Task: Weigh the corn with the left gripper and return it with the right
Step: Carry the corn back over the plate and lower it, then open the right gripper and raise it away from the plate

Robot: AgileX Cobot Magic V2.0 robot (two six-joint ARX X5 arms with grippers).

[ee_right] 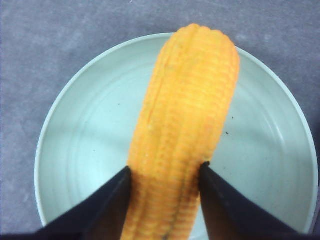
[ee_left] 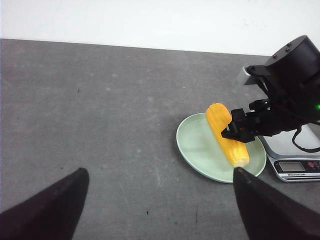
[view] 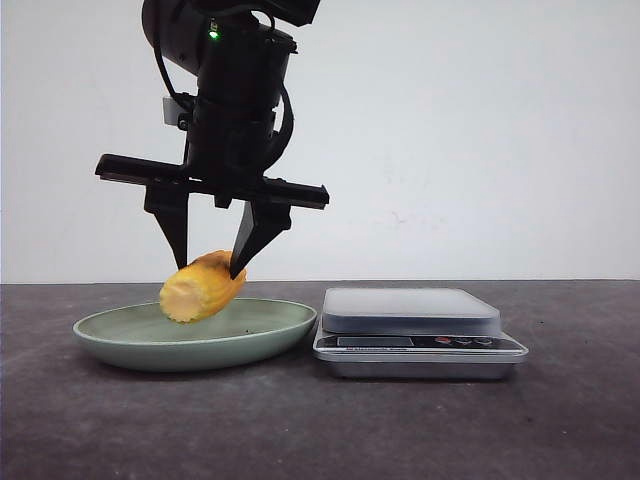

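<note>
Return step: the right gripper (view: 213, 262), fingers clamped on the corn (view: 202, 286), holds it just above the green plate (view: 120, 340); next, lowering and release. Left gripper (ee_left: 160, 200) spread, empty.

1. The surface (view: 300, 420) is dark grey and speckled.
2. A green plate (view: 130, 345) lies on it, to the left.
3. A silver scale (view: 415, 335) sits just beside the plate, to the right.

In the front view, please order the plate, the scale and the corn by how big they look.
1. Plate, widest.
2. Scale, a little narrower than the plate but taller; these two are close.
3. Corn, clearly smallest, held over the plate by the right gripper.
</note>
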